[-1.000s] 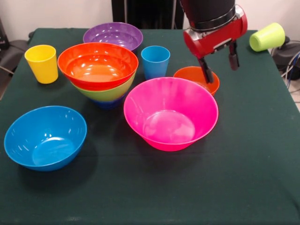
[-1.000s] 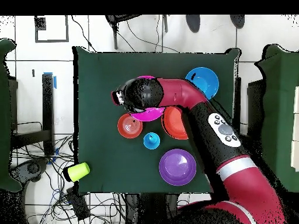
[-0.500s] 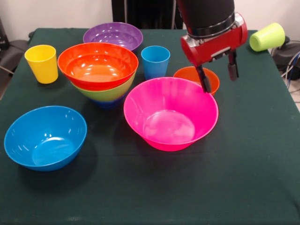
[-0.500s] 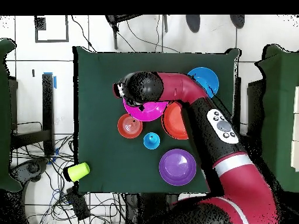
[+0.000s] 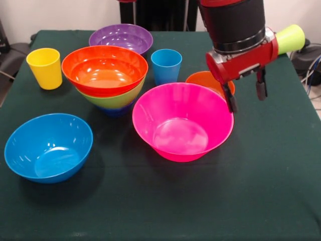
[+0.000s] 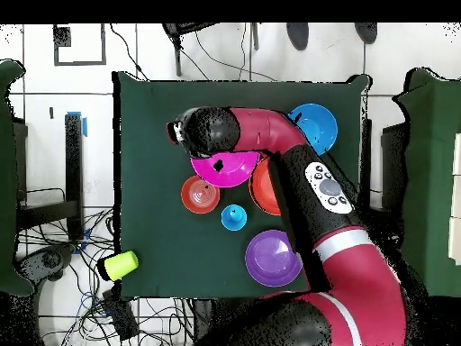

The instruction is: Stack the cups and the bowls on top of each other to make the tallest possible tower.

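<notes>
Gripper (image 5: 246, 97) hangs with its two dark fingers spread apart and nothing between them, at the right-hand rim of the large pink bowl (image 5: 181, 122) in the front view; one finger appears to sit at or just outside that rim, though contact cannot be confirmed from this angle. Small orange bowl (image 5: 204, 80) stands just behind the pink one, partly hidden by the gripper housing. Tower (image 5: 106, 75) (orange-red bowl on top, lime green beneath, a dark blue base barely showing) stands left of the pink bowl. Purple bowl (image 5: 121, 37) sits behind the tower, the light blue bowl (image 5: 48, 146) in front of it. Yellow cup (image 5: 45, 68) and blue cup (image 5: 166, 66) stand upright; the lime green cup (image 5: 291, 38) lies tipped at the table (image 5: 271, 191) edge.
</notes>
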